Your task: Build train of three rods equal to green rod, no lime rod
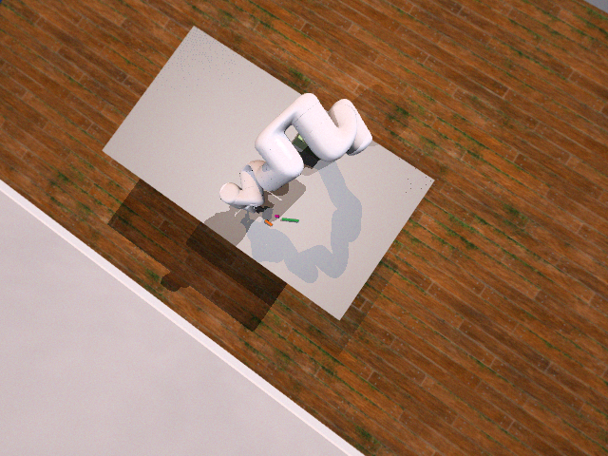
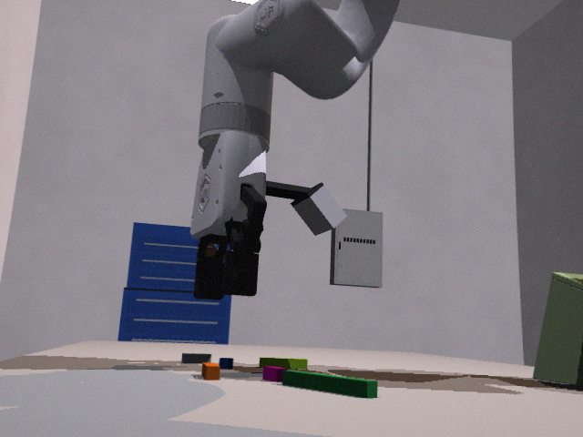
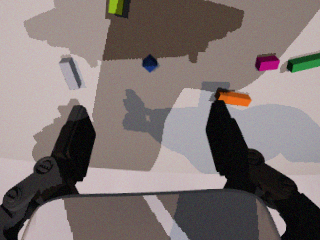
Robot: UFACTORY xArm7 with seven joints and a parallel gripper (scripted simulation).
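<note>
No readable text, numbers, brand names or signs in any view. Only logo-like marks, seen in the exterior view: hexagonal emblem (image 2: 204, 193) on the pale housing of the gripper (image 1: 259, 209) (image 2: 226, 295) (image 3: 148, 107), turned steeply side-on, inner marks not legible. Similar hexagonal badge (image 2: 267, 16) up on the white arm (image 1: 313, 127) (image 2: 291, 51), near the top edge of that view, tilted, likewise outlined with marks inside, too coarse to make out as letters. Can't name a brand from either.
</note>
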